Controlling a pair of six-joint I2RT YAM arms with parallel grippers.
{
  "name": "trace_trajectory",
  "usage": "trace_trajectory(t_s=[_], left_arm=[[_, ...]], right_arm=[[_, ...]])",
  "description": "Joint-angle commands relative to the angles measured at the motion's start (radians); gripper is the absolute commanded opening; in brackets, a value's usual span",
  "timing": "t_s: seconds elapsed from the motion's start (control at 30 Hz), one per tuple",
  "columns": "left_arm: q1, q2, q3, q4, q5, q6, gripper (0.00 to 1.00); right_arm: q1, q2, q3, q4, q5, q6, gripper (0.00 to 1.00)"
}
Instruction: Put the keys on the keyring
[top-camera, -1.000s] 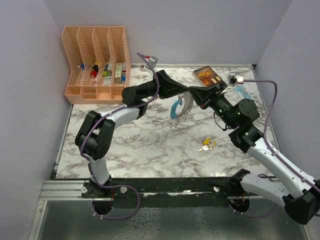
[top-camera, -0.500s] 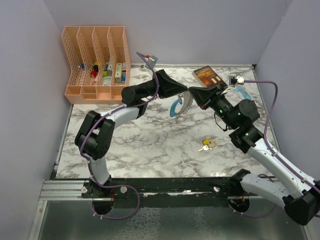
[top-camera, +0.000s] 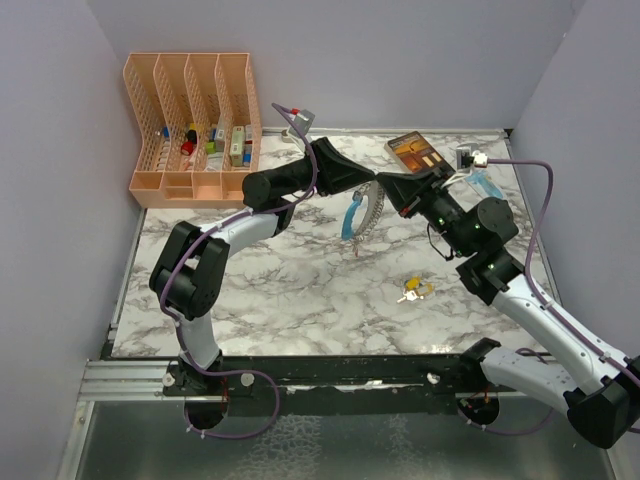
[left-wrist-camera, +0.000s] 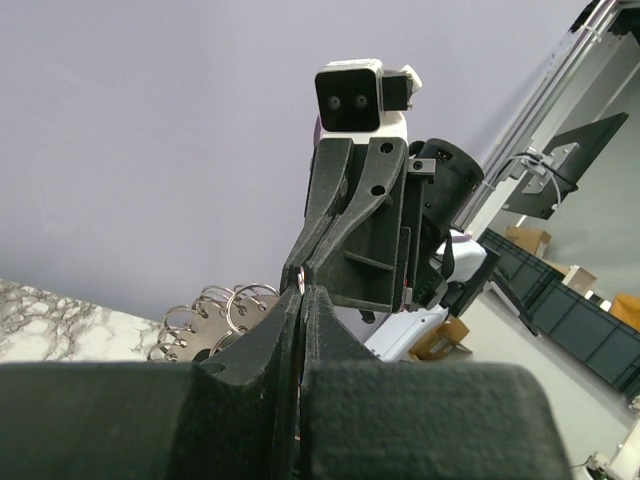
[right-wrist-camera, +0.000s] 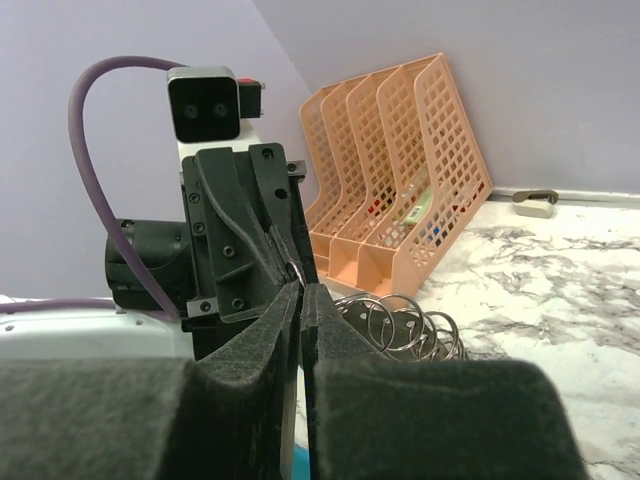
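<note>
The left pincer (top-camera: 371, 182) and right pincer (top-camera: 384, 186), both closed tight, pinch the keyring (top-camera: 360, 212) aloft; keys (top-camera: 413, 291) lie unthreaded on the bench (top-camera: 300, 290).

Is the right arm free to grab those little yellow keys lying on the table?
Probably not yet. The right tool is shut on the keyring, holding it mid-air with the left tool. The keys lie uncovered on the table beside that arm, so after letting go the way looks open.

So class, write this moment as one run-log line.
left end effector: shut on keyring | right end effector: shut on keyring | keys: loose on table
</note>
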Motion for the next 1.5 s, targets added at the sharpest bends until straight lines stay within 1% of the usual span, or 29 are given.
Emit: trace_trajectory(t_s=[0.0, 0.17, 0.3, 0.47, 0.67, 0.83, 1.0, 1.17, 1.33, 1.47], left_arm=[[-0.017, -0.017, 0.035, 0.263, -0.002, 0.002, 0.0], [-0.019, -0.011, 0.033, 0.263, 0.001, -0.002, 0.0], [-0.019, -0.01, 0.025, 0.262, 0.035, 0.015, 0.12], [-0.018, -0.016, 0.007, 0.262, 0.122, 0.028, 0.17], [-0.019, -0.043, 0.002, 0.259, 0.215, 0.042, 0.2], [-0.019, -0.048, 0.031, 0.259, 0.311, 0.023, 0.21], [-0.018, -0.038, 0.078, 0.261, 0.415, -0.005, 0.21], [-0.019, -0.019, 0.139, 0.262, 0.517, -0.049, 0.2], [-0.02, -0.009, 0.183, 0.26, 0.57, -0.07, 0.16], [-0.02, 0.0, 0.19, 0.26, 0.595, -0.087, 0.06]], right_arm=[[-0.005, 0.007, -0.023, 0.049, -0.031, 0.007, 0.01], [-0.005, 0.003, -0.026, 0.06, -0.037, -0.007, 0.01], [-0.005, -0.008, 0.001, 0.006, -0.037, -0.054, 0.01], [-0.007, -0.001, 0.1, -0.148, -0.077, -0.148, 0.01], [-0.007, -0.009, 0.197, -0.307, -0.11, -0.231, 0.01], [-0.007, 0.006, 0.296, -0.466, -0.159, -0.313, 0.01], [-0.007, 0.025, 0.382, -0.62, -0.223, -0.379, 0.01], [-0.007, 0.039, 0.414, -0.704, -0.291, -0.402, 0.01], [-0.007, 0.04, 0.409, -0.721, -0.333, -0.409, 0.01], [-0.007, 0.041, 0.421, -0.739, -0.34, -0.42, 0.01]])
